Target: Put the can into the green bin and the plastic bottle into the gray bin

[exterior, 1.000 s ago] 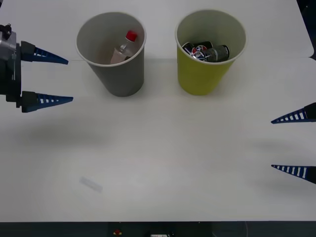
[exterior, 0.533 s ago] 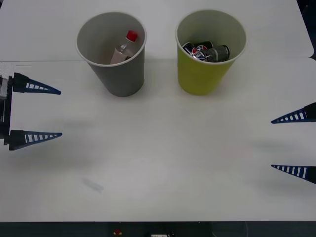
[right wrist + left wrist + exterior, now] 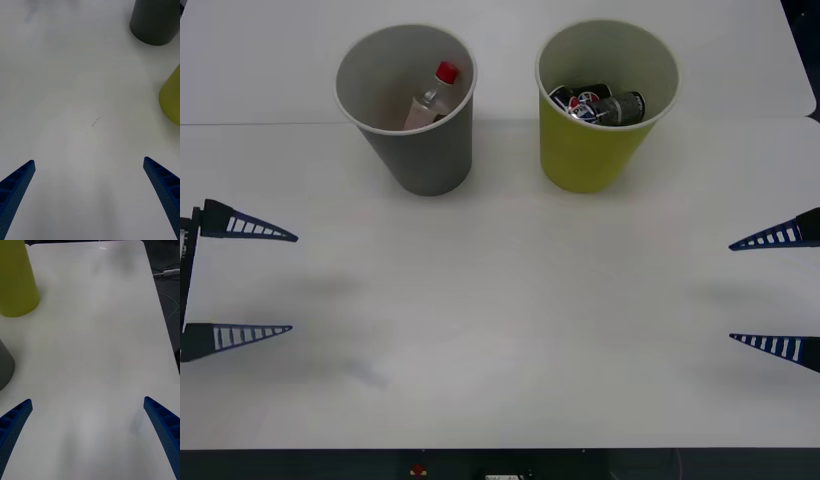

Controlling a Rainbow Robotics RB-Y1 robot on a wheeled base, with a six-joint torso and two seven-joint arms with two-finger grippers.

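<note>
my left gripper [image 3: 240, 283] hangs over the left edge of the white tabletop [image 3: 510, 330], blue ribbed fingers spread wide with nothing between them. a second ago it was up level with the large gray cup-shaped bin [image 3: 416, 150]; since then it has drawn back toward the near edge and away from that bin. my right gripper [image 3: 778, 293] sits parked at the right edge, fingers apart and empty, unmoved. the small clear plastic bottle with the red cap [image 3: 432, 97] lies tilted inside the gray bin near the far edge, and the dark cans [image 3: 598, 105] rest inside the large yellow-green cup-shaped bin [image 3: 592, 150] just beside it. i judge both drops done, and the left arm's pull-back reads as the retreat after release; nothing seems left to sort
</note>
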